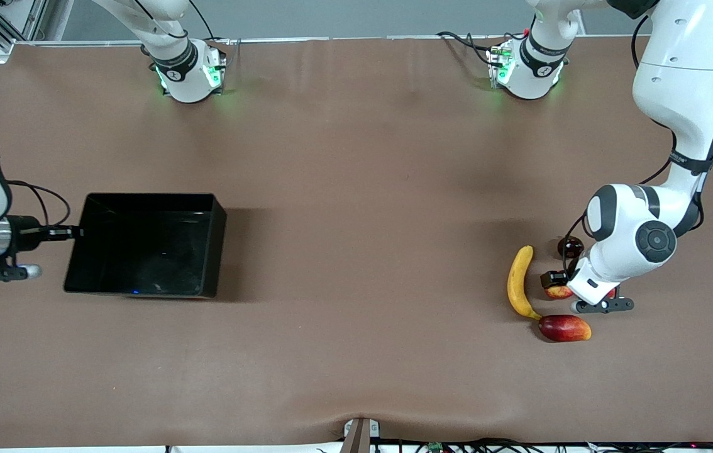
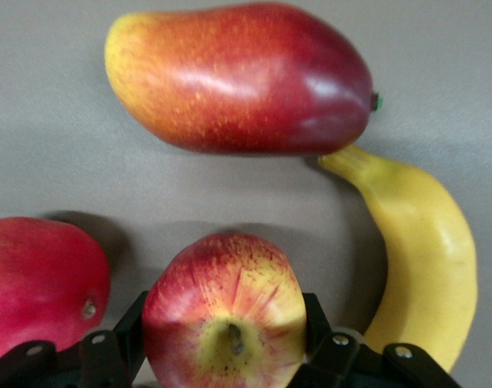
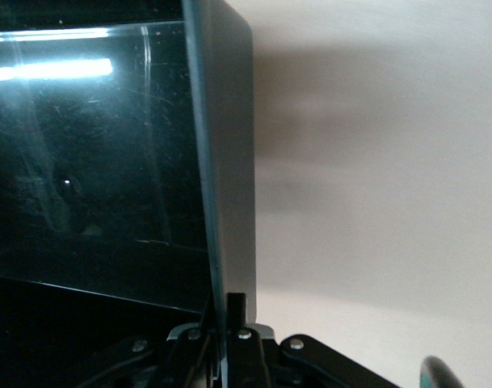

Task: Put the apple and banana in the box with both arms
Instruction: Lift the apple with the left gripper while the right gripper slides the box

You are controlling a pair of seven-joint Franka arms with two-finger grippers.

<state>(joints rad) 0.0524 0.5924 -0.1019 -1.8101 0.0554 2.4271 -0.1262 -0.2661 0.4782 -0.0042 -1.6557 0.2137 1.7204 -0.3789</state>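
The apple (image 1: 558, 292), mottled red and yellow, rests on the table beside the banana (image 1: 517, 283) at the left arm's end. My left gripper (image 1: 565, 286) is down over the apple. In the left wrist view its fingers (image 2: 131, 325) press both sides of the apple (image 2: 225, 311), stem end facing the camera, with the banana (image 2: 419, 242) alongside. The black box (image 1: 215, 251) sits at the right arm's end. My right gripper (image 1: 77, 232) is shut on the box's end wall; the right wrist view shows the fingers (image 3: 239, 307) pinching that wall (image 3: 229, 162).
An elongated dark red-and-yellow fruit (image 1: 564, 328) lies nearer the front camera than the apple, touching the banana's tip, and lies across the top of the left wrist view (image 2: 241, 77). A plain red fruit (image 2: 39, 283) sits close beside the apple. A small dark round object (image 1: 569, 246) lies farther from the front camera.
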